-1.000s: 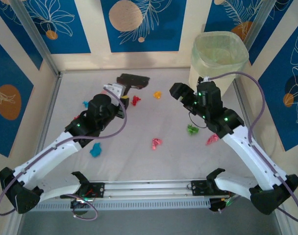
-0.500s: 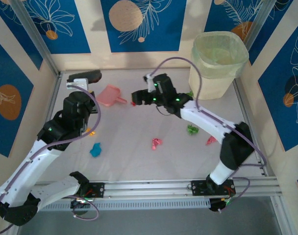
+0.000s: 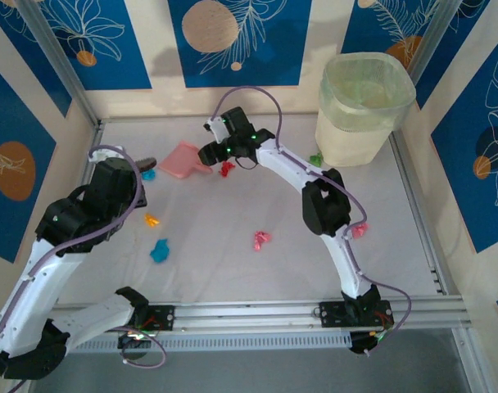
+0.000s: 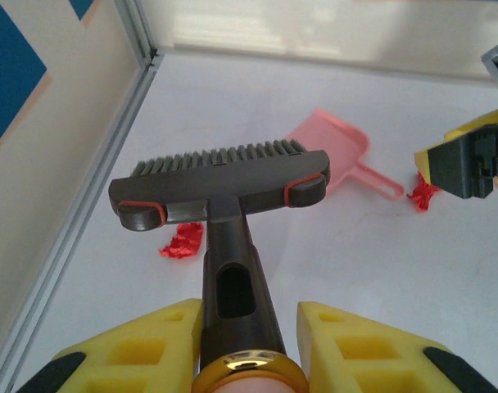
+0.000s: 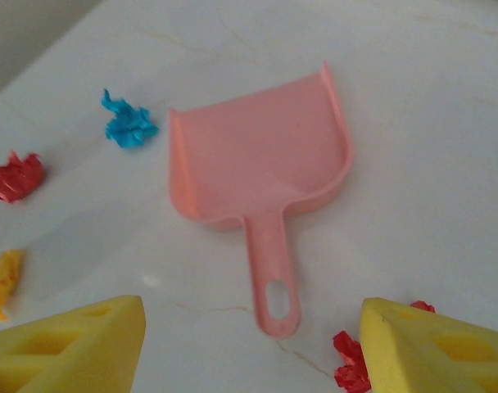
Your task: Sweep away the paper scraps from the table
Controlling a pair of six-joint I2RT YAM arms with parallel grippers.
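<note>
Small crumpled paper scraps lie about the white table [image 3: 233, 274]: red [image 3: 227, 168], blue [image 3: 159, 250], orange [image 3: 151, 219], pink [image 3: 261, 239] and green [image 3: 316, 159]. My left gripper [image 4: 245, 344] is shut on the handle of a black brush [image 4: 220, 184], whose bristles hang over a red scrap [image 4: 182, 241] near the left rail. A flat pink dustpan [image 5: 257, 155] lies on the table. Just above the end of its handle [image 5: 273, 286] hovers my right gripper [image 5: 253, 348], open with the yellow fingers wide on either side. Another red scrap [image 5: 351, 360] lies by its right finger.
A translucent waste bin [image 3: 364, 106] stands at the back right corner. Aluminium rails [image 3: 81, 196] edge the table, with patterned walls behind. A blue scrap [image 5: 128, 124] lies just left of the dustpan's mouth. The right arm arches across the table's middle.
The right arm has swung from near the bin leftwards to the dustpan handle. The left arm has carried the brush back from the table's middle to the left side.
</note>
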